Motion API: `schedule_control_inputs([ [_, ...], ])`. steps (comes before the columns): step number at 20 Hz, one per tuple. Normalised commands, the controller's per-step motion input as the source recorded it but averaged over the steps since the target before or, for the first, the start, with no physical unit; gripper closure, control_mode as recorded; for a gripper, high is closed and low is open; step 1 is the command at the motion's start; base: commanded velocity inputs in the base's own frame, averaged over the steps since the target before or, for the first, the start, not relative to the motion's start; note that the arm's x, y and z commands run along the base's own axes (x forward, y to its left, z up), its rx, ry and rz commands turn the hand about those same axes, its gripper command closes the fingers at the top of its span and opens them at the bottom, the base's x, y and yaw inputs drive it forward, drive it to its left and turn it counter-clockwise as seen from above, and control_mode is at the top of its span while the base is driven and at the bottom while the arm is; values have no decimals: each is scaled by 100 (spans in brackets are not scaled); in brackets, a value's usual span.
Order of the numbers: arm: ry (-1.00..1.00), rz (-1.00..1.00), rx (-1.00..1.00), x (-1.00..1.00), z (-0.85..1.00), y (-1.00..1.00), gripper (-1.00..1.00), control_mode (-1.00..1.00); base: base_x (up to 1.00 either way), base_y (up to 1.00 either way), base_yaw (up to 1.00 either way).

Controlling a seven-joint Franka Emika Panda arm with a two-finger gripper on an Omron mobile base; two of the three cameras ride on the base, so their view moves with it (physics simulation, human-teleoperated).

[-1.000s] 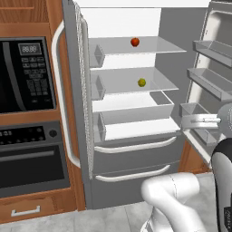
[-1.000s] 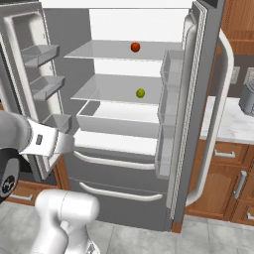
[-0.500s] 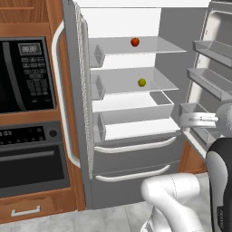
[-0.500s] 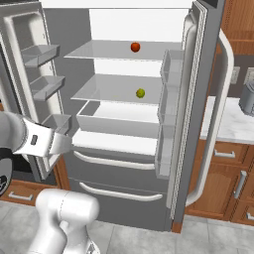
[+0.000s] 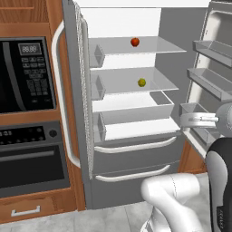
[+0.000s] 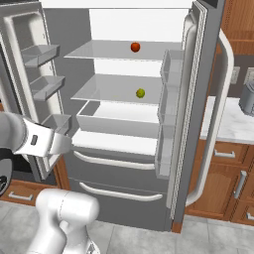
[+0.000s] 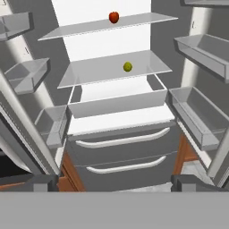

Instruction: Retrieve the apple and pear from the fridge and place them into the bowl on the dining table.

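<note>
The fridge stands with both French doors swung wide: smooth grey metal skin, long curved white handles, a white interior crossed by thin translucent glass shelves, and two grey drawers with arched white pulls at the bottom. In the hand view the apple, a small glossy red sphere, sits on the top shelf at about 12 o'clock. The pear, a roundish yellow-green fruit, rests on the shelf below, just right of centre and nearer the viewer. Under that shelf is a shallow clear crisper tray, its front wall straight and nothing visible inside. The door bins on both sides are clear box-shaped pockets, with no contents visible.

The gripper hangs in front of the drawers, well apart from both fruits, its two dark fingertips spread wide toward 7 and 5 o'clock with nothing between them.

In the left base view, a black built-in oven with a glossy panel sits at 9 o'clock in warm wood cabinetry. In the right base view, a pale countertop lies at 3 o'clock.
</note>
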Motion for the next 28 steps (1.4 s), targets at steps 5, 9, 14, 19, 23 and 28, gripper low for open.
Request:
schedule_control_inputs([
  [5, 0, 0, 0, 0, 0, 0, -100, -100, 0, 0, 0],
  [9, 0, 0, 0, 0, 0, 0, -100, -100, 0, 0, 0],
  [14, 0, 0, 0, 0, 0, 0, -100, -100, 0, 0, 0],
  [19, 0, 0, 0, 0, 0, 0, -100, 100, 0, 0, 0],
  [23, 0, 0, 0, 0, 0, 0, -100, 100, 25, -6, 0],
  [28, 0, 0, 0, 0, 0, 0, -100, 100, 81, -13, 0],
])
